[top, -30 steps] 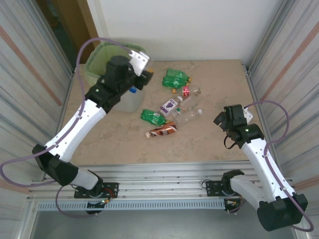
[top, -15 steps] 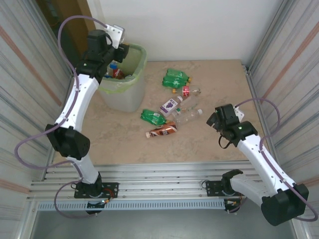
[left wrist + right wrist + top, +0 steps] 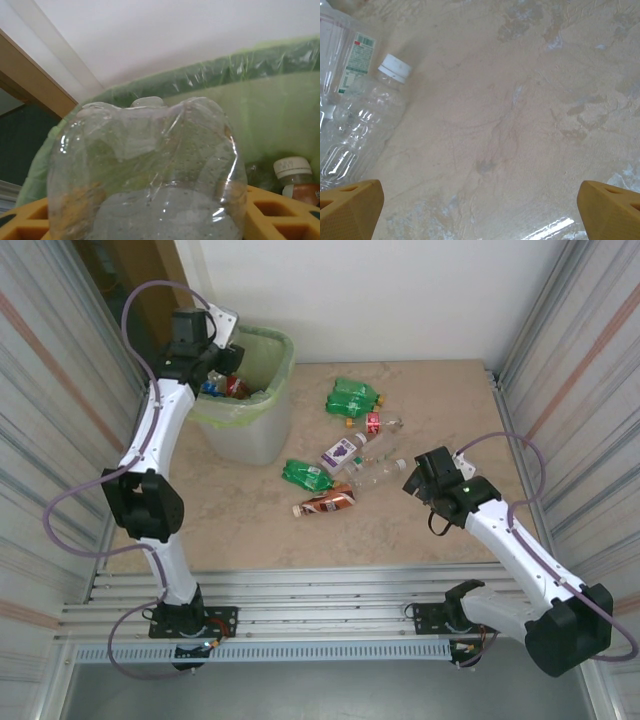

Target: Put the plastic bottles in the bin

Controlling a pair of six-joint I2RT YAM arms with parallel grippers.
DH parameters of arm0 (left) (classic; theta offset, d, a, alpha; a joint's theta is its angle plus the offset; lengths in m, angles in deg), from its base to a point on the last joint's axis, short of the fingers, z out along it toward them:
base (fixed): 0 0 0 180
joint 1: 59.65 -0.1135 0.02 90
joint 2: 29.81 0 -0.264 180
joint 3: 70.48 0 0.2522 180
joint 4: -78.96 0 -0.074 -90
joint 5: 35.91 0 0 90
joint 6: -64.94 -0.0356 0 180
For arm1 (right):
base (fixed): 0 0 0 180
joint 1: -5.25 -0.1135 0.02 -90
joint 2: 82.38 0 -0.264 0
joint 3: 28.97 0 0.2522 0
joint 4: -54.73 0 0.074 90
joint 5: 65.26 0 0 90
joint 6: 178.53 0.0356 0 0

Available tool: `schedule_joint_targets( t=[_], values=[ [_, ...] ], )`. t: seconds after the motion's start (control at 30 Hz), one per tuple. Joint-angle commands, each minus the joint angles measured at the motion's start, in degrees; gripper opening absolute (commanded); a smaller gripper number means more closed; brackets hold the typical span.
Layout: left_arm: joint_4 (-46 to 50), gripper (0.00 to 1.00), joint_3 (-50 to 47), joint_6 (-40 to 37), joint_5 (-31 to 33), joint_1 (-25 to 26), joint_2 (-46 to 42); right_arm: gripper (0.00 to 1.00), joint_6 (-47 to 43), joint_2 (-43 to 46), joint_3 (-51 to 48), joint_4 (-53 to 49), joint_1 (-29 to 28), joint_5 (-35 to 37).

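One beige table (image 3: 430,530) carries everything, with ribbed metal panels (image 3: 60,390) to left and right and a white wall (image 3: 400,290) at the far side. The bin (image 3: 262,435) stands in the far left corner, its green bag (image 3: 260,115) folded over the rim. The left arm (image 3: 150,450) reaches up over it, and the left gripper (image 3: 215,365) hangs above the opening. A crushed clear bottle (image 3: 150,165) sits between its yellow fingers (image 3: 280,210); whether they grip it cannot be told. Below, inside the bin, lies a brown-labelled bottle with a white cap (image 3: 295,175).

The right gripper (image 3: 418,475) hovers low over the table right of centre, jaws spread wide with nothing between the fingertips (image 3: 350,205).

Several plastic bottles (image 3: 343,451) lie loose mid-table between the bin and the right gripper. Farthest is a green one (image 3: 353,397), then a small red-labelled one (image 3: 380,423). Nearer lie a second green one (image 3: 306,474) and a brown-labelled one (image 3: 325,503). A clear white-capped one (image 3: 365,120) lies just left of the right gripper, with bare tabletop between.
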Motion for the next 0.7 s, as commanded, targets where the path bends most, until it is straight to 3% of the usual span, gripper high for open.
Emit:
schedule_joint_targets(
  t=[0.0,0.23,0.67],
  values=[
    [0.8,0.66,1.5,-1.9,1.7,0.1,0.6,0.98,1.6,-0.1,2.1,-0.2,-0.9,2.1],
    [1.8,0.82,2.4,-1.6,3.0,0.1,0.3,0.98,2.0,0.6,1.5,-0.7,-1.5,3.0],
    [1.4,0.82,0.7,3.9,-2.6,2.2,-10.6,0.98,0.3,0.4,2.0,-1.1,-1.5,5.7]
  ],
)
